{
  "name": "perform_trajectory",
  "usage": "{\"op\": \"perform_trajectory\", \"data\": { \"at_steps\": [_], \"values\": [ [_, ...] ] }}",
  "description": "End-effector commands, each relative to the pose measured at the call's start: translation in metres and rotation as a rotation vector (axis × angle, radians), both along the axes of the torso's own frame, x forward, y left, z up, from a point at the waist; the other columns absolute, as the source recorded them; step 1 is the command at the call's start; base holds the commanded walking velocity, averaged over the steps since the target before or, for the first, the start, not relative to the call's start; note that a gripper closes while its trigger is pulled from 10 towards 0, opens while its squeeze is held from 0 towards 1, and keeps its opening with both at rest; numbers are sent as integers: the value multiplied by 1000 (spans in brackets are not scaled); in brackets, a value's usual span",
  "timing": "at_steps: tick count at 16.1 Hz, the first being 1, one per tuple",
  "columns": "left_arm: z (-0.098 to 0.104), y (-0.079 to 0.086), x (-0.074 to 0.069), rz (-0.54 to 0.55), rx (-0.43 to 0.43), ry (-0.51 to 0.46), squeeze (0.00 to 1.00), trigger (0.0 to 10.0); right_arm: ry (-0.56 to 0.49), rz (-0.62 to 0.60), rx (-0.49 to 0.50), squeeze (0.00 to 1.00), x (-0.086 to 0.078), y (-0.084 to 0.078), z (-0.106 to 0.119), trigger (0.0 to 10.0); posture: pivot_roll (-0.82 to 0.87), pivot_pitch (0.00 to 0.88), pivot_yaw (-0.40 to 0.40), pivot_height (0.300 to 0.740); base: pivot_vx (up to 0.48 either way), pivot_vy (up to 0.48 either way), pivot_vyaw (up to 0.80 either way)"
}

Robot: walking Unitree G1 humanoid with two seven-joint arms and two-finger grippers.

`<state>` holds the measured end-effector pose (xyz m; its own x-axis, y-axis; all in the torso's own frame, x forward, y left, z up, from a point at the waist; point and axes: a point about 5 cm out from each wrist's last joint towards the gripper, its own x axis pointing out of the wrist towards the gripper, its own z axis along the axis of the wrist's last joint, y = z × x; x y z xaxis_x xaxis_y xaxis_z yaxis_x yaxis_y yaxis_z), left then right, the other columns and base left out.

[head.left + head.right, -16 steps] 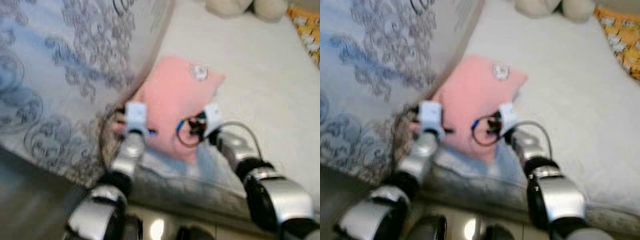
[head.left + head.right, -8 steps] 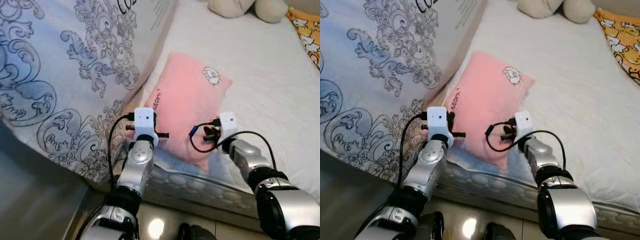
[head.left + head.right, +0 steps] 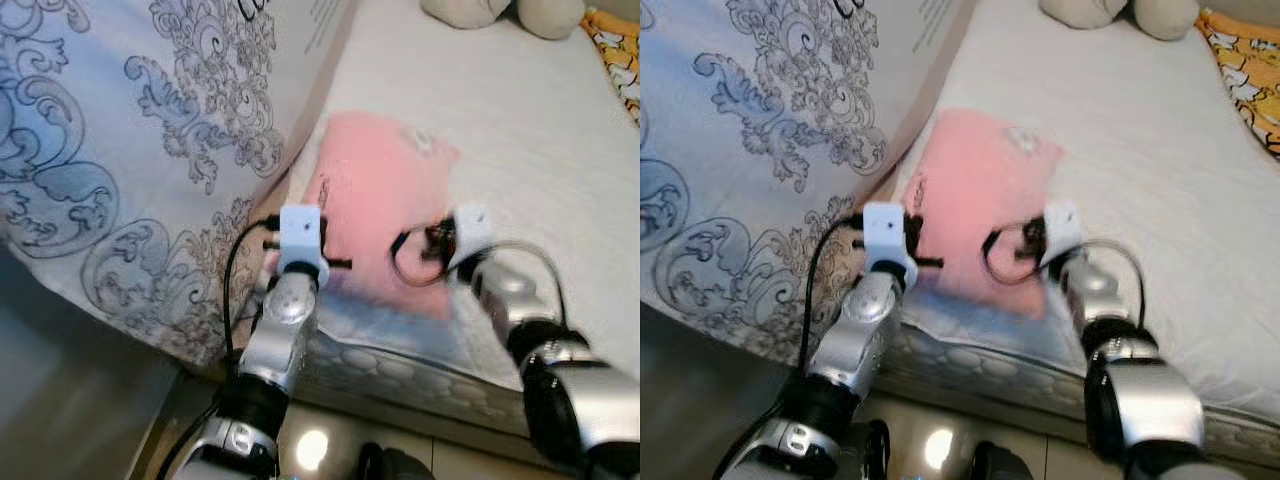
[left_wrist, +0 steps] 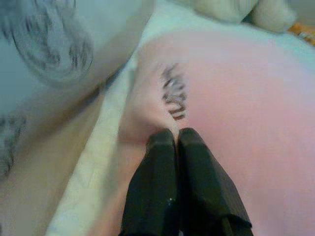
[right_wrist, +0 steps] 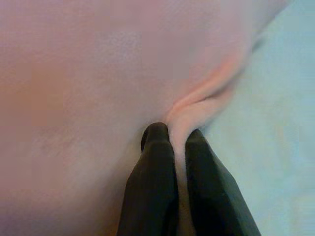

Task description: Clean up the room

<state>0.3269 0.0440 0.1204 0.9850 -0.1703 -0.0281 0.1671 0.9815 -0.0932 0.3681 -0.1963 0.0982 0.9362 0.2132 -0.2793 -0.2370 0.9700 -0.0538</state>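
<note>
A pink pillow with a small cartoon print lies on the white mattress, near its front edge. Both grippers pinch its sides. My left gripper is shut on a fold of the pink fabric at the pillow's left corner, by dark lettering. My right gripper is shut on a ridge of pink fabric at the pillow's right side, where it meets the white sheet. The two silver arms reach forward over the mattress edge.
A large duvet with grey floral scrolls is heaped on the left, against the pillow. A beige plush toy sits at the back. An orange patterned cloth lies at the far right. The quilted mattress side and shiny floor are below.
The view steadied from blur a second ago. Both arms have moved, with the pink pillow still near the mattress's front edge; the right arm is in motion and blurred.
</note>
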Motion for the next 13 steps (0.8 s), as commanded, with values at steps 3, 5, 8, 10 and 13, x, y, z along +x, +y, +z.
{"op": "perform_trajectory", "data": {
  "at_steps": [3,5,8,10,13],
  "values": [
    [64,2,30,-25,36,-216,0,10000,-196,21,29,0,25,11,56,10000,116,125,-62,740,0,0,0],
    [84,19,44,13,85,-284,0,10000,-246,68,39,0,34,27,77,10000,126,106,-67,740,0,0,0],
    [104,49,57,132,140,-347,0,10000,-297,154,21,0,42,57,100,10000,145,96,-72,740,0,0,0],
    [102,67,56,237,161,-362,0,10000,-320,230,4,0,44,78,109,10000,148,97,-73,740,0,0,0],
    [79,73,34,328,208,-348,0,10000,-302,318,41,0,40,98,102,10000,173,119,-88,740,0,0,0]
  ]
}}
